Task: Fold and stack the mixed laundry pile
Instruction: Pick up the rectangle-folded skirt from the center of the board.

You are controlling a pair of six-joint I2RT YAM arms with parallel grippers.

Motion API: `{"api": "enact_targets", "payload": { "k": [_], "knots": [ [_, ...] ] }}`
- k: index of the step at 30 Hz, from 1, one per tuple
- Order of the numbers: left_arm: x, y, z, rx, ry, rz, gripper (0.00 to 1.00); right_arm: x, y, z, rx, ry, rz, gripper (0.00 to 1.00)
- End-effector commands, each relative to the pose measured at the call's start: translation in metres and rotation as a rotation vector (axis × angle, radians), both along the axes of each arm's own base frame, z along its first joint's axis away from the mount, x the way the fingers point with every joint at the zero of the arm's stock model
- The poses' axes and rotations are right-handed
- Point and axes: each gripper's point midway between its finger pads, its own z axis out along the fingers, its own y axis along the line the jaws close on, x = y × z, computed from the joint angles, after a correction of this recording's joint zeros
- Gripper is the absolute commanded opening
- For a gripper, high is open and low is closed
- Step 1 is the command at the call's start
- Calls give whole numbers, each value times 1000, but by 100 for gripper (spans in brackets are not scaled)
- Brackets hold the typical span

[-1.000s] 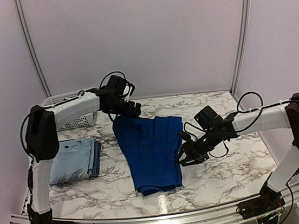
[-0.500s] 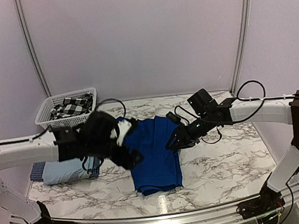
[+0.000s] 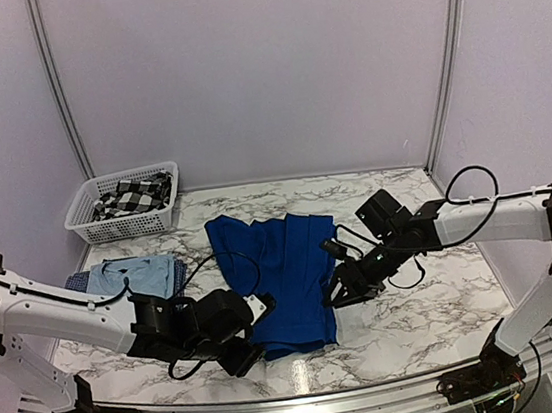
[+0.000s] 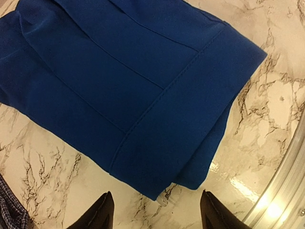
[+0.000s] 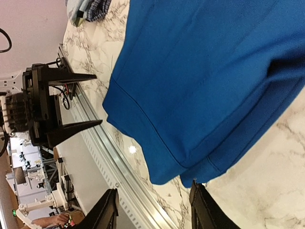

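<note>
The royal-blue shirt lies folded lengthwise in the middle of the marble table. My left gripper is open and empty just off its near left corner; in the left wrist view the shirt's hem corner lies just beyond the two fingertips. My right gripper is open and empty at the shirt's right edge, its fingertips just short of the hem. The pale blue T-shirt lies folded at the left on the small-checked navy cloth. The buffalo-check flannel is in the basket.
The white lattice basket stands at the back left corner. A metal rail runs along the table's near edge, close to the left gripper. Pale walls close in the back and sides. The left gripper also shows in the right wrist view.
My left arm has swung from the shirt's far edge by the basket down to its near left corner. My right gripper went up and left, then came back to the right edge.
</note>
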Motion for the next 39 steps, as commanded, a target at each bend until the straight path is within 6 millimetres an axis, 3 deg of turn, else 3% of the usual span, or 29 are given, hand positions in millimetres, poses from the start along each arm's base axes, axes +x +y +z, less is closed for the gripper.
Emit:
{"api": "enact_targets", "payload": {
  "k": [1,5,10,18,21,24,27,30,34,37,39],
  "knots": [
    [9,-8,-2,6,-46,28,62,-10,-13,-25,-14,99,-59,50],
    [7,-22,-9,17,-40,-28,50,-13,-12,-37,62,170,-94,53],
    [1,-45,-9,19,-25,-128,32,-8,-2,-34,131,195,-97,52],
    [-6,-60,-18,47,-10,-246,28,-5,7,-24,190,196,-77,57],
    [-8,-61,-26,70,5,-266,29,-3,4,-37,126,204,-87,63],
    [-8,-62,-29,82,6,-276,29,3,-4,-53,25,185,-111,58],
    [-3,-57,-22,85,-28,-262,35,8,-14,-68,-63,161,-148,48],
    [-2,-48,-7,58,-65,-247,53,7,-21,-82,-92,169,-166,27],
    [-6,-36,1,81,-150,-289,66,0,-23,-100,-101,208,-156,9],
    [-3,-33,-2,145,-226,-308,69,-4,-26,-108,-112,218,-154,10],
    [0,-35,-2,154,-235,-302,69,-5,-27,-107,-117,216,-153,23]
  ]
}}
